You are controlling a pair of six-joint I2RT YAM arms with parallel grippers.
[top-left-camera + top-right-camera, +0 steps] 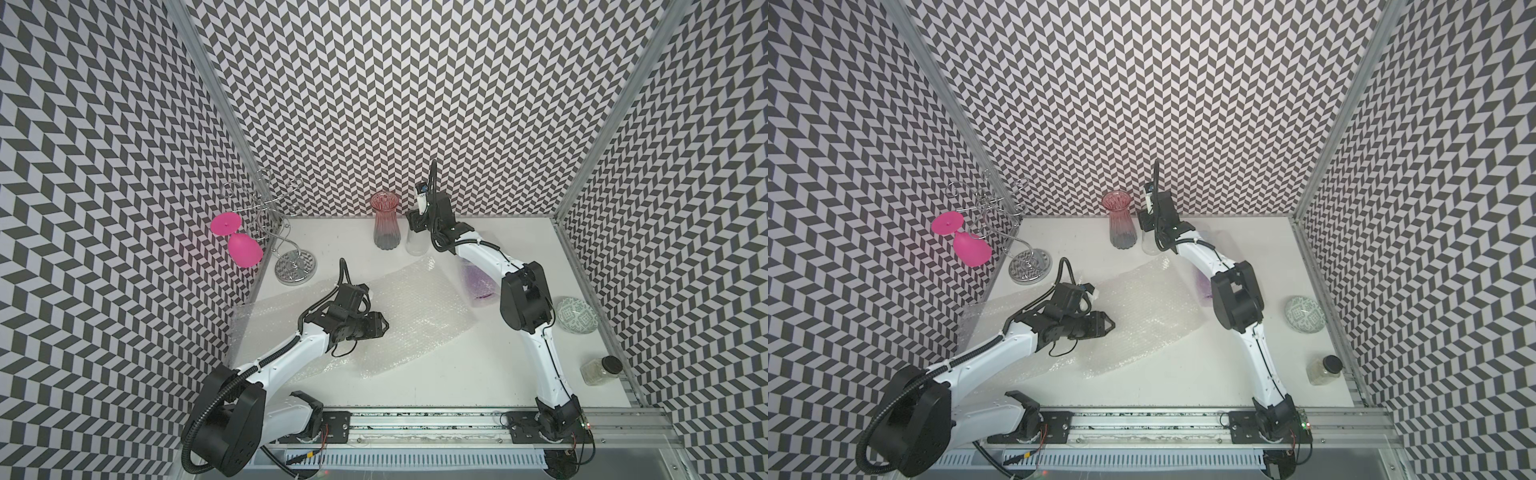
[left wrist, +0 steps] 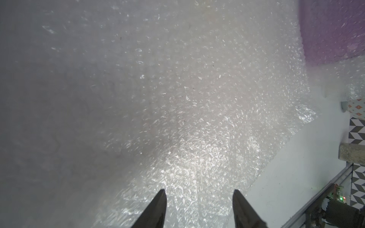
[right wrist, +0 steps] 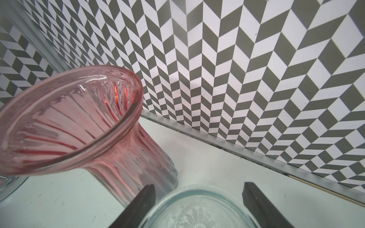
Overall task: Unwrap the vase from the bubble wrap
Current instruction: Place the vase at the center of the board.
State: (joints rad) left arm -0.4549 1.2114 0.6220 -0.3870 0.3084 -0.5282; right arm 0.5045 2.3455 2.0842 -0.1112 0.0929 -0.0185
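Note:
A large sheet of bubble wrap (image 1: 407, 307) (image 1: 1142, 307) (image 2: 197, 118) lies spread flat across the middle of the table. My left gripper (image 1: 385, 326) (image 1: 1111, 325) (image 2: 199, 190) hovers low over it, open, with nothing between its fingers. A purple vase (image 1: 478, 282) (image 1: 1202, 282) (image 2: 331, 29) lies wrapped in bubble wrap, partly hidden under my right arm. At the back, my right gripper (image 1: 415, 230) (image 1: 1148, 227) (image 3: 198, 185) straddles the rim of an upright clear glass vase (image 1: 417, 245) (image 3: 201, 209), one finger on each side. A bare pink-to-grey ribbed vase (image 1: 385, 226) (image 3: 79, 122) stands just beside it.
A wire rack (image 1: 295, 266) at the back left carries a hanging pink goblet (image 1: 239, 245). A patterned bowl (image 1: 577, 320) and a black-lidded jar (image 1: 600, 370) sit along the right edge. Patterned walls close in the back and sides.

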